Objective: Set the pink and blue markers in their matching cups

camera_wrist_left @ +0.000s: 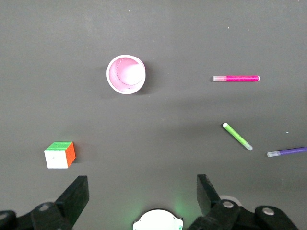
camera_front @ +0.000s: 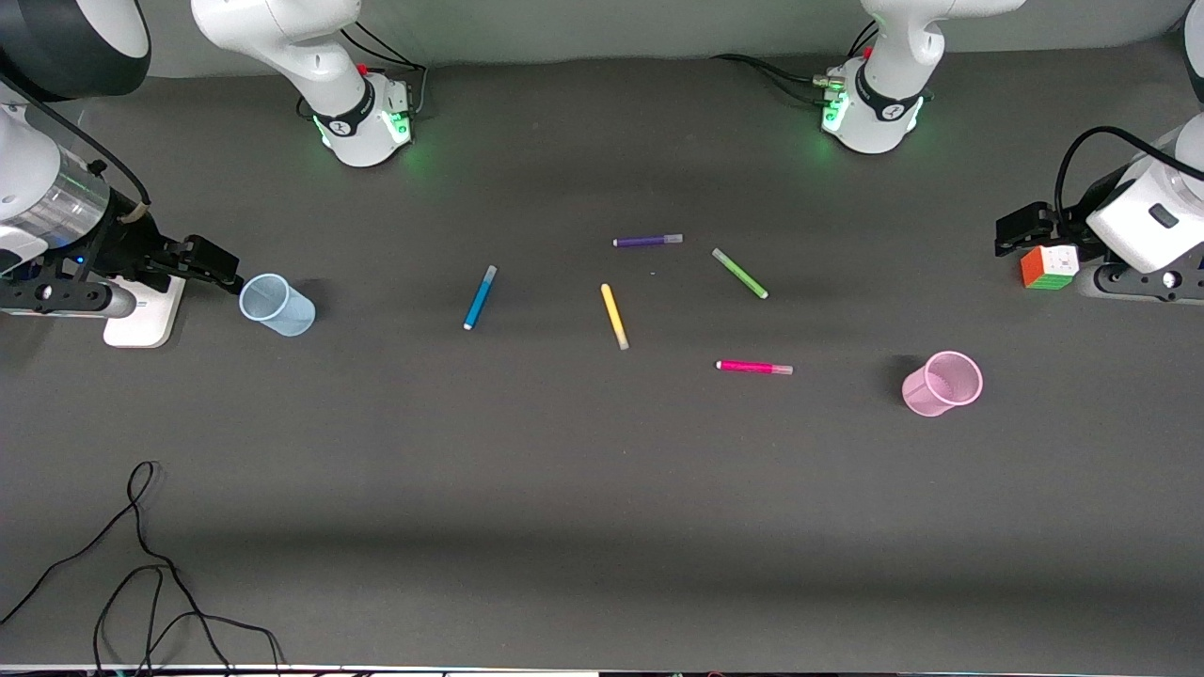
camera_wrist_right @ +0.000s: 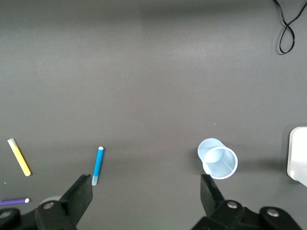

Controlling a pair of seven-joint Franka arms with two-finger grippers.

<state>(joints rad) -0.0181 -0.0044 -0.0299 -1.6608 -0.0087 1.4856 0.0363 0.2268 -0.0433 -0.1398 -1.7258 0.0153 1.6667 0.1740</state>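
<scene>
The front camera hangs high across the table (camera_front: pixel 602 489) from my bases, taking in the whole surface from edge to edge. My left wrist camera looks straight down from well above the table's end on my left arm's side, my own open fingers (camera_wrist_left: pixel 79 194) framing the picture's lower margin. My right wrist camera does the same over my right arm's end. Both wrist views reach toward the table's middle and share the purple pen (camera_wrist_left: pixel 288 152) there; the front view covers everything they see.
</scene>
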